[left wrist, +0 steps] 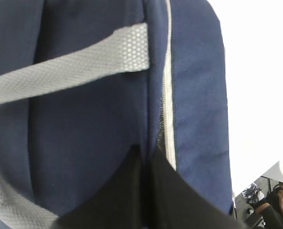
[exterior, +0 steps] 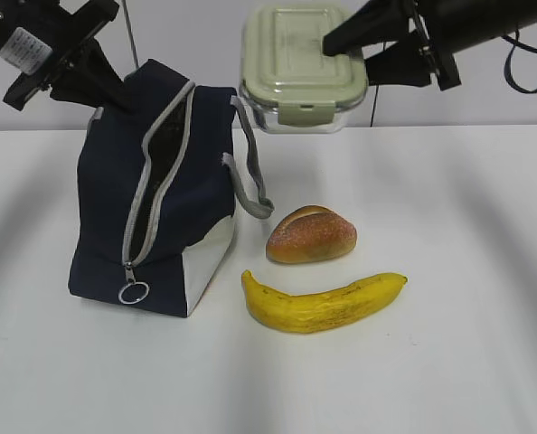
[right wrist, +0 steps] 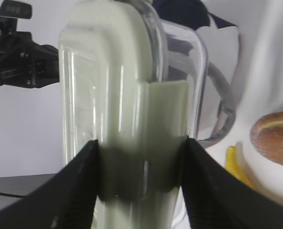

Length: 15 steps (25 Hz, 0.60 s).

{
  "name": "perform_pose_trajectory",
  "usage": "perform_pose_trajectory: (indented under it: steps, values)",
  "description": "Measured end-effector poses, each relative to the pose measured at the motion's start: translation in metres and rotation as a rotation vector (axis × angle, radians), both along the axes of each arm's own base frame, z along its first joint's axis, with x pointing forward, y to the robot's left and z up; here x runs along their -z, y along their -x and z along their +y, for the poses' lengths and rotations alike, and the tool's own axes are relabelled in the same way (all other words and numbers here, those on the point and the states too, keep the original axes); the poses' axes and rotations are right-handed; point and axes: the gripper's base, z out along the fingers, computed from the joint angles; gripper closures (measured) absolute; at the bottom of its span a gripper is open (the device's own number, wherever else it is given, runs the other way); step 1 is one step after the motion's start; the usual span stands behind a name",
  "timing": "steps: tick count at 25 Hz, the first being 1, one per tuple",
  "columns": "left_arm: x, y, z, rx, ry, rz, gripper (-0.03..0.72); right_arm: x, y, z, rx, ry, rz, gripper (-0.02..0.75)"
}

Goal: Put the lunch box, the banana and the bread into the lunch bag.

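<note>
The navy lunch bag [exterior: 160, 194] stands at the left with its zipper open. My left gripper [exterior: 106, 90] is shut on the bag's top edge beside the zipper [left wrist: 167, 95], pinching the fabric. High in the air, above and right of the bag, hangs the lunch box [exterior: 300, 68] with its sage-green lid. My right gripper [exterior: 354, 54] is shut on it, one finger on the lid and one underneath [right wrist: 141, 167]. The bread [exterior: 311, 235] lies on the table right of the bag. In front of it lies the banana [exterior: 323, 303].
A grey handle [exterior: 250, 181] hangs from the bag's right side toward the bread. A ring pull [exterior: 133, 292] dangles at the zipper's lower end. The white table [exterior: 449, 208] stretches to the right of the food.
</note>
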Motion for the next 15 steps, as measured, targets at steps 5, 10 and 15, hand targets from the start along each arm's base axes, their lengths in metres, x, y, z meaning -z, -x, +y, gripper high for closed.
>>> perform_pose_trajectory:
  steps: [5, 10, 15]
  values:
    - [-0.001, 0.000, -0.001, -0.002, 0.021, 0.002, 0.691, -0.023, 0.001, 0.022, -0.044, -0.032, -0.046, 0.374]
    - [-0.002, 0.000, -0.002, -0.003, 0.030, 0.002, 0.691, -0.026, 0.003, 0.033, -0.067, -0.037, -0.045, 0.374]
    - [-0.002, 0.000, -0.002, -0.004, 0.038, 0.003, 0.691, -0.022, 0.004, 0.042, -0.077, -0.046, -0.001, 0.374]
